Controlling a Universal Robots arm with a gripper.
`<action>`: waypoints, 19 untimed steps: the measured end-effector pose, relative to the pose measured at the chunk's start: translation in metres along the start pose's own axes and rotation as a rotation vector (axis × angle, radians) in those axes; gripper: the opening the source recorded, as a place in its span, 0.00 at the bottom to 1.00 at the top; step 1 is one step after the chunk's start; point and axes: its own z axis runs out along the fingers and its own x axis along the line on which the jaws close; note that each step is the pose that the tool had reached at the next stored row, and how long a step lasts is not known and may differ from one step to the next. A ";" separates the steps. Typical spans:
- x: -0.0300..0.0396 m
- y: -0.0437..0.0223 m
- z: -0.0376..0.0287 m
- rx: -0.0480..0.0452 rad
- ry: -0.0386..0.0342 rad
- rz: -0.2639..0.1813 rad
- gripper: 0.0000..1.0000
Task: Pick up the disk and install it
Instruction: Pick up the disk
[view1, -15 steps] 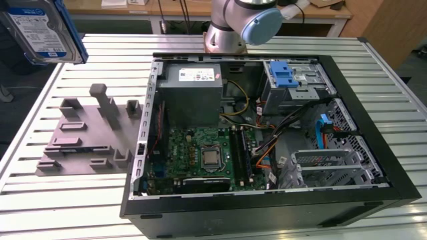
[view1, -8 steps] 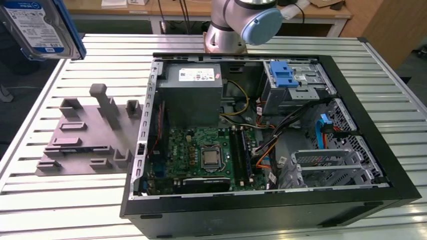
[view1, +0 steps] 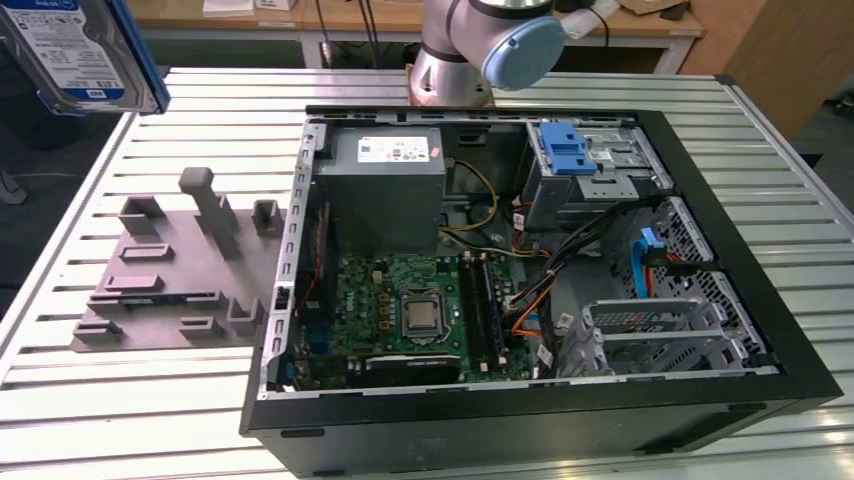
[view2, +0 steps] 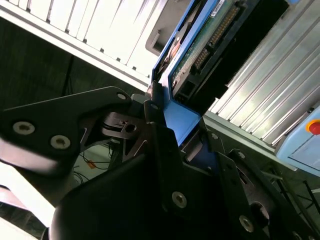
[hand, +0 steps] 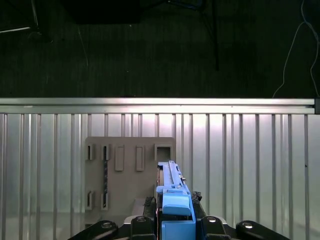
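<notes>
The disk (view1: 74, 50), a silver drive with a white-and-blue label in a blue carrier frame, hangs in the air at the exterior view's far upper left, above the table edge. In both wrist views my gripper (hand: 176, 204) is shut on the disk's blue frame (hand: 175, 207), with black fingers (hand: 148, 204) pressing from either side. The second wrist view shows the disk's green circuit-board side (view2: 205, 47) and the gripper (view2: 172, 125) clamped on the frame's end. The disk stands on edge over the grey fixture plate (hand: 130, 170).
The open computer case (view1: 747, 330) lies on the slatted table (view1: 120, 400), with the motherboard (view1: 414, 310), grey power supply (view1: 380, 190) and a silver drive cage with a blue latch (view1: 574, 155). The grey fixture plate (view1: 167, 270) lies beside the case. The arm's base (view1: 467, 50) stands behind.
</notes>
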 end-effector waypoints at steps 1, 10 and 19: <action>0.0000 0.0000 -0.0011 0.0000 0.0001 0.000 0.36; -0.0003 0.0001 -0.0144 -0.0002 0.0001 0.000 0.36; -0.0005 0.0003 -0.0273 0.0000 0.0000 0.000 0.36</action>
